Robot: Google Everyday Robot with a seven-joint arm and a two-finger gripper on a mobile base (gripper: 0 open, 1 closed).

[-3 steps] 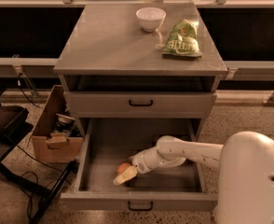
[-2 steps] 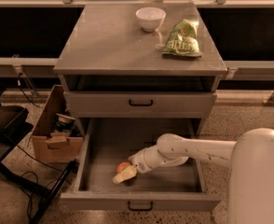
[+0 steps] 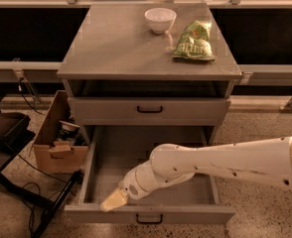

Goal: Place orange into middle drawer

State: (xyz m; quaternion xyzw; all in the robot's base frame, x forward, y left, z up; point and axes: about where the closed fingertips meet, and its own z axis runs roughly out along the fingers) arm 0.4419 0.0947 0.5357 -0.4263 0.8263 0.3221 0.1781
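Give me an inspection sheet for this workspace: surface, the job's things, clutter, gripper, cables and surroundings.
Surface: grey cabinet top, with two items at its back right.
Job's things: middle drawer pulled open; orange not seen, possibly hidden by the gripper.
Clutter: white bowl and green snack bag on the cabinet top.
Gripper: gripper raised above the open drawer, near its front left corner.
Cables: black cables on the floor left of the cabinet.
Surroundings: open cardboard box on the floor at left; closed drawer above the open one.
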